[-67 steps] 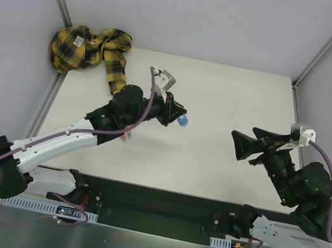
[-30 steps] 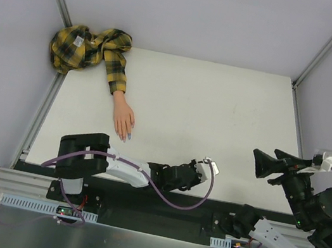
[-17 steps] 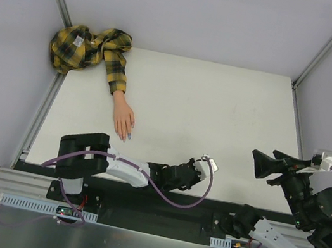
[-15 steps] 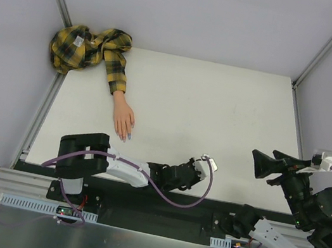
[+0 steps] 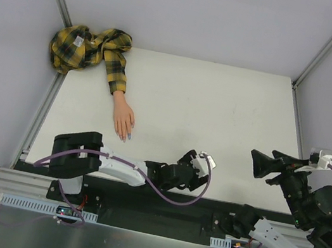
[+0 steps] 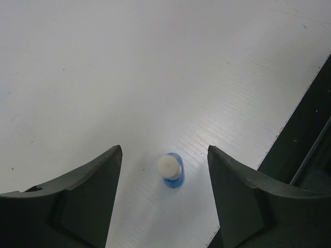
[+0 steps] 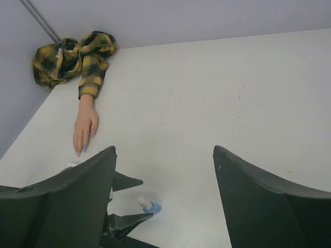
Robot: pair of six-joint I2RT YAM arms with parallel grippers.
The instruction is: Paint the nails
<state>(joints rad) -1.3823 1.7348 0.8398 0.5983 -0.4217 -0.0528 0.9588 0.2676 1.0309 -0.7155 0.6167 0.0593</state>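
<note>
My left arm lies low along the near edge of the table [image 5: 234, 104], stretched out to the right from its base, with the wrist turned down over the near middle. The left gripper [image 6: 164, 151] stands wide open. A small blue bottle [image 6: 170, 170] is upright on the table between its fingers [image 6: 88, 191], clear of both pads, and I see nothing held. The bottle's white cap [image 6: 168, 165] is on, so I cannot tell what is inside. It stands close to the table's near edge, where the dark rail begins.

My right arm is folded back at the near right corner, its forearm raised and pointing left across the table. The right gripper [image 7: 164, 150] is also spread wide with nothing between its fingers.

The nails [image 5: 124, 136] are on the mannequin hand [image 5: 122, 118], which lies flat on the left side of the table, fingers pointing toward the near edge, well apart from both grippers. From the right wrist camera they show a bluish-purple gloss. The yellow-black plaid sleeve [image 5: 116, 73] runs back from the wrist into a bunched heap at the far left corner.
</note>
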